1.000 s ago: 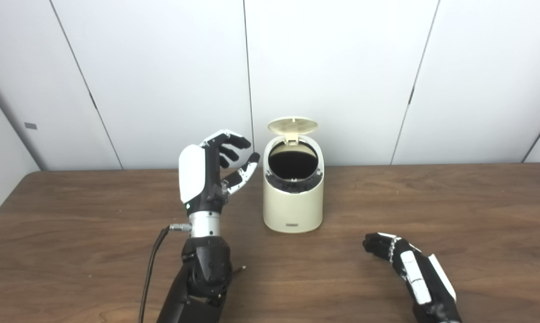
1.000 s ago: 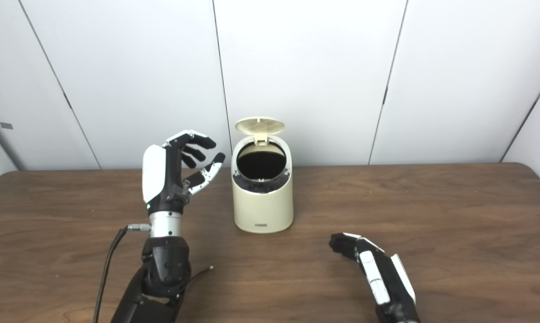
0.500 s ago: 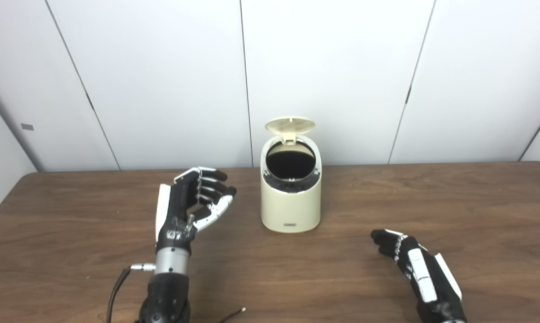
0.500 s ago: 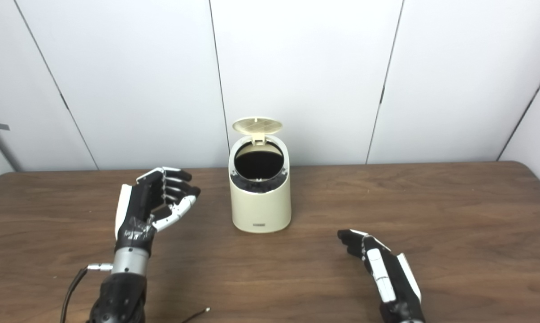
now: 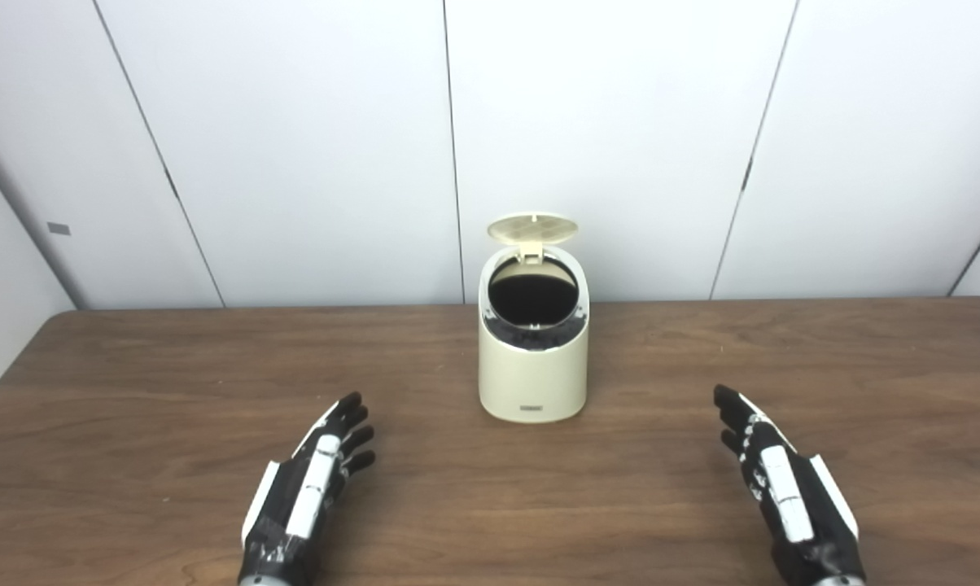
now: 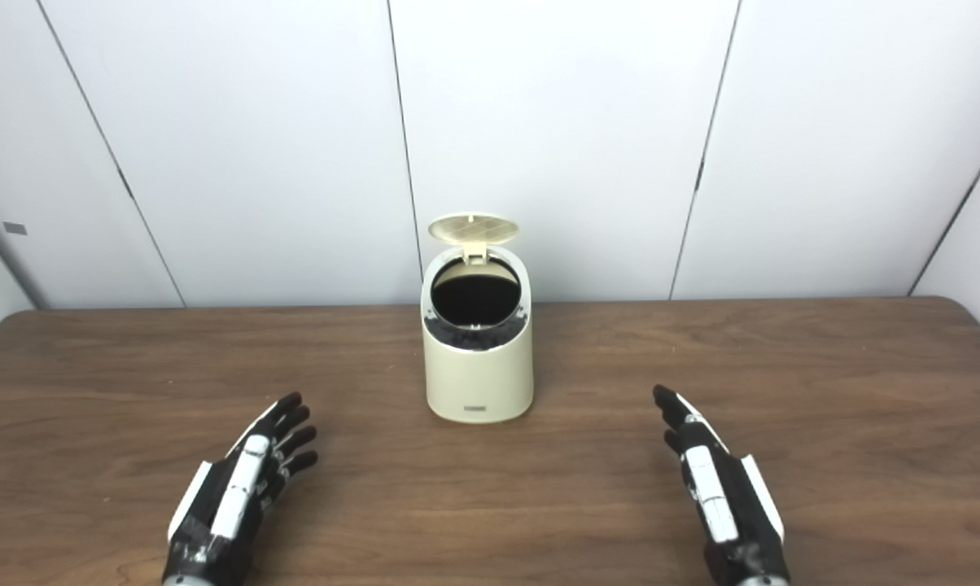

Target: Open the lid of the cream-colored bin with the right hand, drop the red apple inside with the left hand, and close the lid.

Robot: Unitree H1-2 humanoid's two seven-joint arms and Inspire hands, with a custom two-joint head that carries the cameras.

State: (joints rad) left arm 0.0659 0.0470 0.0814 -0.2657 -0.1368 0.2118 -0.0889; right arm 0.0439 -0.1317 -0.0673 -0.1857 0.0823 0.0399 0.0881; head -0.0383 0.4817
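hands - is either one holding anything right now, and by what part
Nothing is held. The left hand and the right hand are both open, fingers apart, low over the table, well clear of the bin, whose lid stands open.

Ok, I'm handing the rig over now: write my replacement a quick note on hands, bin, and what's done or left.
Left hand: open, empty, low over the table, front left of the bin.
Right hand: open, empty, front right.
Cream-colored bin: upright at table centre, lid raised.
Apple: not visible anywhere; the bin's inside is too dark to confirm it's there.
Left: close the lid.
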